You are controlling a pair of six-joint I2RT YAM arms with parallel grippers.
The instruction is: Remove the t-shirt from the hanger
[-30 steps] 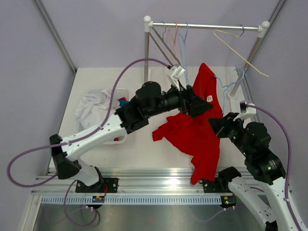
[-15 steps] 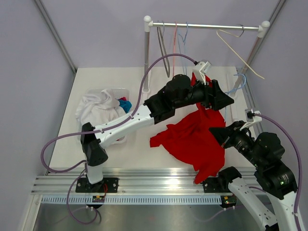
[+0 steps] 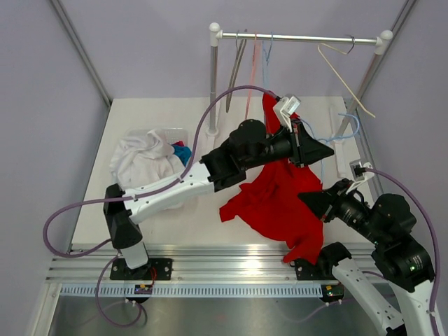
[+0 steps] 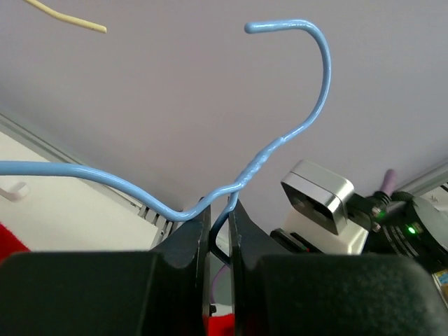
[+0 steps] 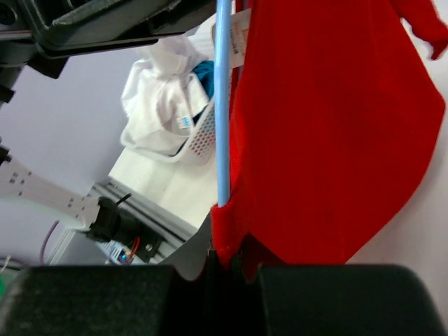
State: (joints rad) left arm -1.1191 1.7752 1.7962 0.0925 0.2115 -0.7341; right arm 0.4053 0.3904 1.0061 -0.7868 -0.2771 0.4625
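Closest to me, the right gripper is pinched together on a lower edge of the red cotton t-shirt. The shirt hangs crumpled over the right half of the white desk. Its upper end is lifted toward the left gripper, and its lower folds sag toward the near edge.

Only the right wrist view shows the thin blue wire hanger running straight along the shirt's edge, touching the fabric. A small white tag sits by the shirt near the top of that view, its print too small to read.

Only the left wrist view shows the left gripper clamped on the hanger wire just below the twisted neck, with the hook free in the air.

Further left lies a white perforated plastic basket heaped with white clothes. One garment carries a blue-marked tag I cannot read.

At the back stands a metal clothes rail with a cream wire hanger.
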